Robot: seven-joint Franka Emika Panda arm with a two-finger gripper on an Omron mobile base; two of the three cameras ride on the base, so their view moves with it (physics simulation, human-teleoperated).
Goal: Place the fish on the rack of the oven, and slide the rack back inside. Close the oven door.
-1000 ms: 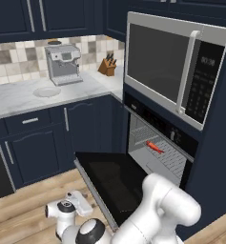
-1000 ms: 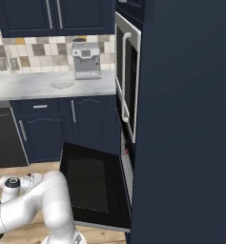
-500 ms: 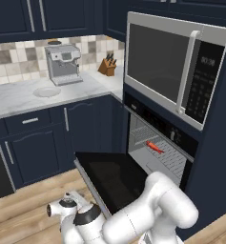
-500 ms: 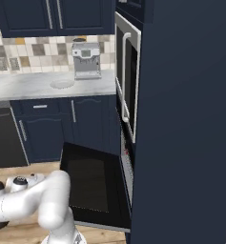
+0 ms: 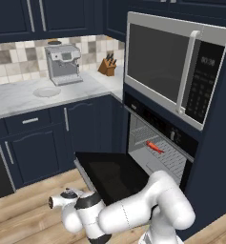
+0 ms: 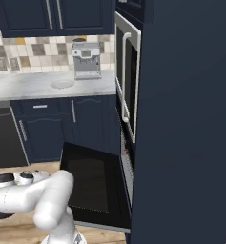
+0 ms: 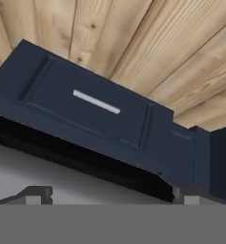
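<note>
Low over the wooden floor (image 5: 24, 217), the pincer (image 7: 112, 193) is released and empty, well left of the dropped oven door (image 5: 112, 174), beyond whose hinge edge the fish (image 5: 155, 147) lies on the rack (image 5: 164, 155) inside the oven (image 5: 155, 138).

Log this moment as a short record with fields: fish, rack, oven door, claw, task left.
fish: lying on the rack, inside the oven
rack: inside the cavity, not pulled out over the door
oven door: dropped open, roughly level
claw: open, holding nothing, low by the wooden floor left of the door, facing a navy cabinet door
task left: close the oven door
</note>
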